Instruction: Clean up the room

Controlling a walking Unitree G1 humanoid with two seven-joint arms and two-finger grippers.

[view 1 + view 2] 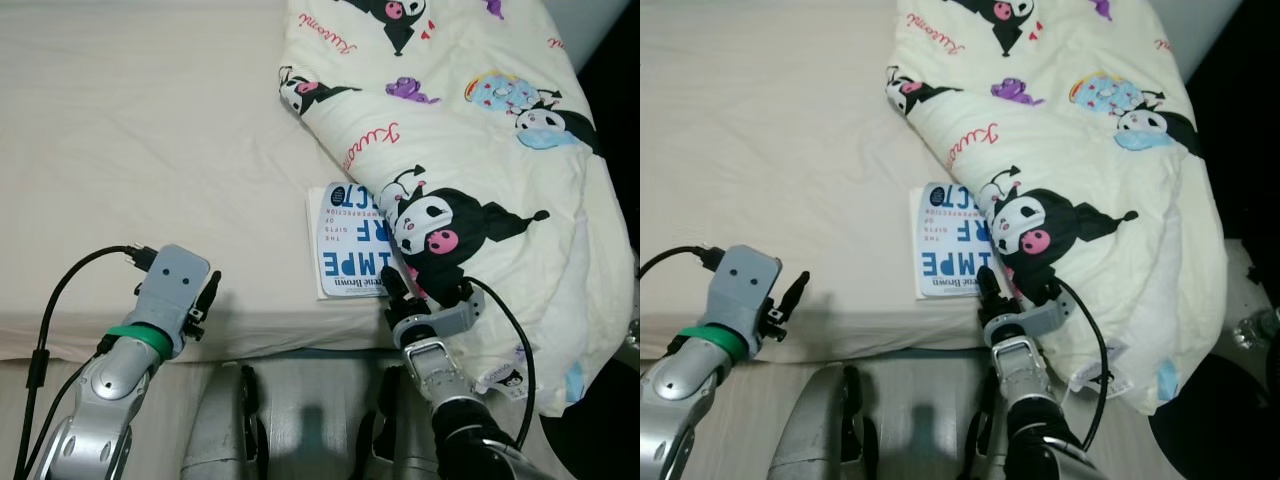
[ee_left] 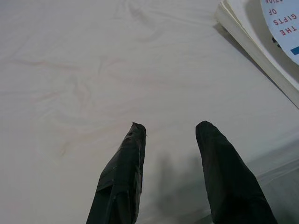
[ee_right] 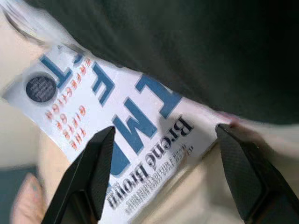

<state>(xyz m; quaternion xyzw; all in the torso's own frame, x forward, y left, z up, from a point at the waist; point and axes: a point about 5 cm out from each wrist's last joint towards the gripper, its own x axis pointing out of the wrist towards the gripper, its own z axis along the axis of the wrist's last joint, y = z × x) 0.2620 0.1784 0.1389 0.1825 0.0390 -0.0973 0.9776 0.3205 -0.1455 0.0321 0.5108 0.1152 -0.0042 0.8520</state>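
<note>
A white book with blue letters [image 1: 345, 245] lies flat near the front edge of the bed [image 1: 150, 130], its right side tucked under a cream cartoon-print blanket [image 1: 470, 130]. My right gripper [image 1: 398, 292] hovers at the book's near right corner, open, with its fingers [image 3: 93, 172] spread over the cover [image 3: 126, 126]. My left gripper [image 1: 208, 298] rests open above the bare sheet at the bed's front left edge, fingertips [image 2: 133, 149] apart with nothing between them. A corner of the book [image 2: 261, 42] shows in the left wrist view.
The blanket is heaped over the right half of the bed and hangs over its right edge. The left half of the sheet is bare. My grey legs [image 1: 225, 430] stand against the bed front. A round black object stands at the lower right.
</note>
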